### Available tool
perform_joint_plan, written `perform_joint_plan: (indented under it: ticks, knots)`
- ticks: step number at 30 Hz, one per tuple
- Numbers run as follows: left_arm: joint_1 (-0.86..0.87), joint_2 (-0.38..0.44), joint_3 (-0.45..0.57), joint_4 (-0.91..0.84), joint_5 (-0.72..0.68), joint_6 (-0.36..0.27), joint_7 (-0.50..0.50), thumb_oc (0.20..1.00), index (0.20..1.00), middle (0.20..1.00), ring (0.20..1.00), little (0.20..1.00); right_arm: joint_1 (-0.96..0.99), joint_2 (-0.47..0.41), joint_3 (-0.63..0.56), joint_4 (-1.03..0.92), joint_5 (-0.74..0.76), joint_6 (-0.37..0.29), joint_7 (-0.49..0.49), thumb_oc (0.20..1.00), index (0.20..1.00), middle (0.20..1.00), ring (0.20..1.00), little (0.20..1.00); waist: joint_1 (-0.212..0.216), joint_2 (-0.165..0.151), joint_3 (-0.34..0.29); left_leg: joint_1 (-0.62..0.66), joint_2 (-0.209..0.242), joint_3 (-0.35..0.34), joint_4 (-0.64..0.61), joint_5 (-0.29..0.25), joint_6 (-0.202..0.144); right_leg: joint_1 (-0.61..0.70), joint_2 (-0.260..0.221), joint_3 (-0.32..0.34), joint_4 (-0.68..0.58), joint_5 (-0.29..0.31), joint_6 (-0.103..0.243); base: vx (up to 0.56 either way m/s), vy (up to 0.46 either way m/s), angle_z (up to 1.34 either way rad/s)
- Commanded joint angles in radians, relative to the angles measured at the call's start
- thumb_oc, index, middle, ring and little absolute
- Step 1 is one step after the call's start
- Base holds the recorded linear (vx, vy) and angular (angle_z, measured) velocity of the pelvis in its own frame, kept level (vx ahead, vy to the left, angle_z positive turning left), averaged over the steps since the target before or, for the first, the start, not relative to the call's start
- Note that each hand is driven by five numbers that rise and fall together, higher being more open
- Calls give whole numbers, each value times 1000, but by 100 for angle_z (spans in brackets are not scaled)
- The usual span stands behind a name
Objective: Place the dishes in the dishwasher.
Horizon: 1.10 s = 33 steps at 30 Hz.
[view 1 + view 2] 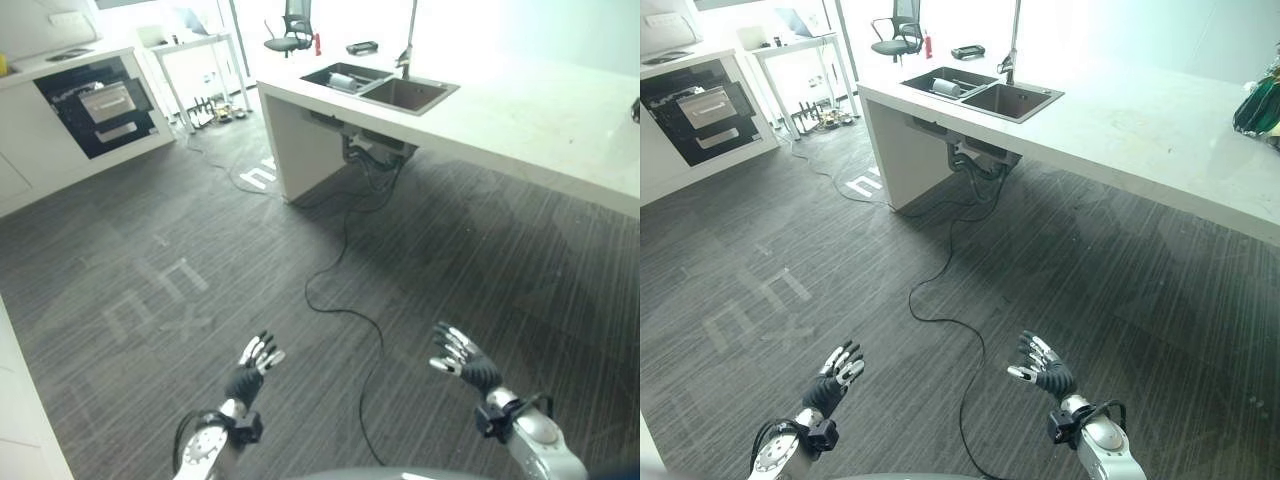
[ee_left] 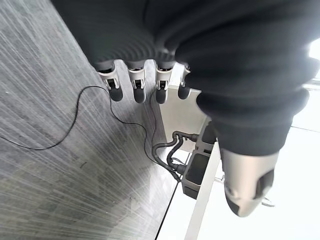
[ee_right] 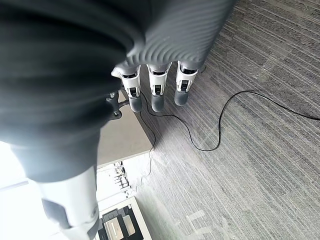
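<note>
I'm standing well back; my left hand (image 1: 252,372) and right hand (image 1: 462,362) hang over bare floor, fingers loosely spread, empty. The dishes (image 1: 343,81) sit in the far sink (image 1: 418,97). Nothing's loaded yet, I reckon.

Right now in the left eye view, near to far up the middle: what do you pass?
Left hand and right hand → black floor cable → white counter → double sink → office chair.
</note>
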Motion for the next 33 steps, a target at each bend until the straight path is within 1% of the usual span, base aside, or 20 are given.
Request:
perform_joint_plan:
  ticks: [1,4,7,8,11,15,20,22,23,25,27,28,29,30,31,32,33]
  knots:
    - [-24,34,23,-33,-25,-50,-2,1000,1000,1000,1000,1000,-38,-17,19,-71,45,-44,0,1000,1000,1000,1000,1000,16,-38,-7,13,2,48,6,-52,-23,17,-66,-24,-1,28,98,0,0,0]
    - [-21,43,22,-45,-1,-79,22,1000,1000,1000,1000,1000,-39,-14,21,-68,49,-54,7,1000,1000,1000,1000,1000,16,-38,-6,16,2,46,6,-53,-23,21,-64,-25,-1,26,97,15,-34,3]
    - [-44,48,57,-83,-62,-80,59,1000,1000,1000,1000,1000,-50,-17,29,-88,51,-51,12,1000,1000,1000,1000,1000,15,-37,-1,18,4,50,6,-53,-23,23,-64,-25,-1,25,93,-10,-46,2]
    - [-65,47,63,-103,-80,-99,67,1000,1000,1000,1000,1000,-63,-17,39,-96,41,-70,-4,1000,1000,1000,1000,1000,17,-36,8,15,3,46,6,-52,-22,20,-62,-25,-1,25,88,-91,-73,2]
    - [-77,47,59,-133,-56,-120,82,1000,1000,1000,1000,1000,-70,-15,44,-113,55,-86,-7,1000,1000,1000,1000,1000,18,-37,17,19,2,37,6,-52,-23,24,-56,-24,-1,24,84,-46,-69,10]
    - [-60,50,61,-187,-48,-108,99,1000,1000,1000,1000,1000,-73,-15,39,-147,61,-87,-15,1000,1000,1000,1000,1000,22,-32,17,25,4,28,6,-52,-26,32,-51,-25,-1,15,80,6,-73,3]
    - [-57,66,50,-213,-1,-120,95,1000,1000,1000,1000,1000,-91,-29,47,-180,52,-90,-6,1000,1000,1000,1000,1000,30,-25,26,31,11,27,6,-51,-32,34,-44,-30,-1,10,73,4,-73,3]
    - [-54,65,58,-222,-20,-104,93,1000,1000,1000,1000,1000,-103,-39,55,-194,47,-89,-12,1000,1000,1000,1000,1000,37,-22,38,38,12,23,6,-45,-37,37,-40,-28,-1,9,66,29,-130,9]
    - [-59,66,52,-220,-23,-110,85,1000,1000,1000,1000,1000,-120,-49,60,-201,54,-94,-25,1000,1000,1000,1000,1000,44,-24,61,24,14,31,50,-37,-50,41,-42,-29,-1,12,55,2,-162,11]
    - [-69,66,43,-220,-28,-120,85,1000,1000,1000,1000,1000,-132,-60,60,-210,52,-100,-32,1000,1000,1000,1000,1000,44,-32,86,-33,7,49,157,-52,-60,38,-54,-35,-1,22,48,-49,-105,14]
    - [-74,64,35,-222,-43,-138,81,1000,1000,1000,1000,1000,-140,-78,57,-218,45,-111,-30,1000,1000,1000,1000,1000,41,-37,118,-143,4,53,333,-25,-72,28,-65,-39,-1,32,38,-88,-60,47]
    - [-72,61,31,-223,-43,-142,70,1000,1000,1000,1000,1000,-145,-85,58,-216,30,-114,-28,1000,1000,1000,1000,1000,40,-37,132,-182,9,61,395,-7,-77,26,-68,-40,-1,34,32,-50,-17,47]
    - [-70,58,21,-221,-37,-146,52,1000,1000,1000,1000,1000,-151,-92,60,-211,2,-121,-23,1000,1000,1000,1000,1000,36,-31,147,-219,38,82,419,36,-90,30,-63,-38,-1,34,27,14,28,24]
    - [-70,57,15,-216,-36,-139,43,1000,1000,1000,1000,1000,-154,-96,62,-209,-13,-121,-21,1000,1000,1000,1000,1000,33,-26,152,-223,59,101,388,57,-98,34,-58,-36,0,31,27,58,55,7]
    - [-69,57,12,-214,-35,-135,38,1000,1000,1000,1000,1000,-155,-98,61,-212,-18,-118,-22,1000,1000,1000,1000,1000,31,-23,155,-217,71,115,356,70,-103,39,-56,-35,0,27,28,219,160,5]
    - [-59,58,10,-222,-36,-125,29,1000,1000,1000,1000,1000,-149,-105,56,-225,-5,-106,-17,1000,1000,1000,1000,1000,26,-8,154,-191,105,145,225,111,-115,57,-47,-33,-1,11,38,322,229,15]
    - [-47,60,11,-236,-34,-120,28,1000,1000,1000,1000,1000,-134,-110,46,-243,9,-94,-12,1000,1000,1000,1000,1000,26,5,151,-182,129,146,125,161,-124,74,-41,-30,-1,-2,43,406,299,14]
